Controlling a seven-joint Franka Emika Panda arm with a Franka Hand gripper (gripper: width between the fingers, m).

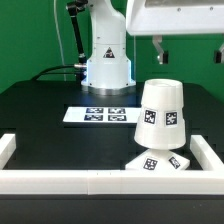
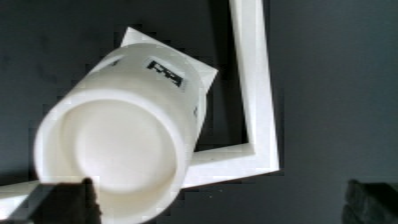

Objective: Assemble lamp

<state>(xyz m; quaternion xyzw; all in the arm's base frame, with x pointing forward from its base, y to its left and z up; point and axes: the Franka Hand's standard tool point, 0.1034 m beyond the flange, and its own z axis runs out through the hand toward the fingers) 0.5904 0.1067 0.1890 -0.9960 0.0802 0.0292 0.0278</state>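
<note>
The white cone shade (image 1: pixel 160 112) stands narrow end up on the low square base (image 1: pixel 157 161), near the front right corner of the black table. Tags show on both. The wrist view looks down on the shade's flat round top (image 2: pixel 118 140), with a corner of the base (image 2: pixel 171 66) behind it. The bulb is hidden. My gripper (image 1: pixel 188 53) hangs open and empty above the shade, offset toward the exterior view's right. In the wrist view my gripper (image 2: pixel 214 205) is wide open, and one finger (image 2: pixel 61 203) is over the shade's edge.
A white frame wall (image 1: pixel 90 180) runs along the table's front and right sides; its corner shows in the wrist view (image 2: pixel 260 120). The marker board (image 1: pixel 95 115) lies flat mid-table. The robot's pedestal (image 1: pixel 107 60) stands at the back.
</note>
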